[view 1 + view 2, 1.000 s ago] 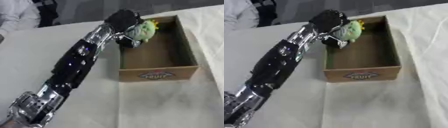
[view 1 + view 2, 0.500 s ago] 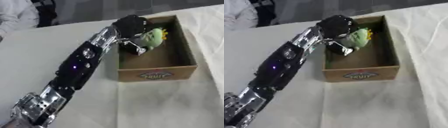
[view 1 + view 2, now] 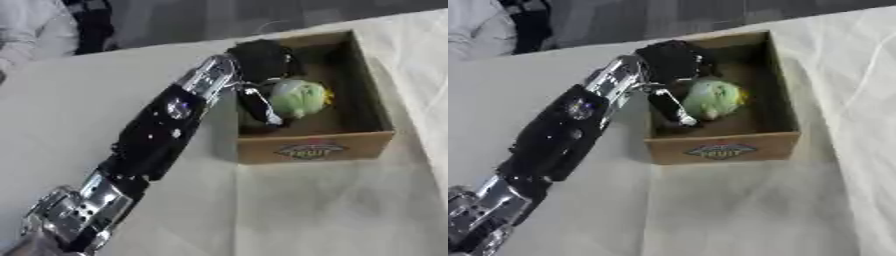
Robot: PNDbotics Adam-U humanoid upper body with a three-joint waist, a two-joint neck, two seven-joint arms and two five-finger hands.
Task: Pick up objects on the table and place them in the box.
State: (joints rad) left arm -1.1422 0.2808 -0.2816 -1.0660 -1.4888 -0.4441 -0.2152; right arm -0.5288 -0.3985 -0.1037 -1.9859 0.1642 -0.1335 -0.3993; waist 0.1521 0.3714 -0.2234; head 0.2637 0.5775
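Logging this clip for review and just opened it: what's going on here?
The robot's left hand reaches into the cardboard box on the white-covered table. A green round toy with a bit of yellow sits low inside the box, with the hand's fingers curled beside it. Whether they grip it or have let go is unclear. The right hand is out of view. No other loose objects show on the table.

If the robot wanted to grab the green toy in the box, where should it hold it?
Probably around its round green body, coming in over the side of the box. The green toy sits deep in the cardboard box, so any sideways reach has to clear the walls. The left hand already curls round its left side, leaving the top and right side showing.
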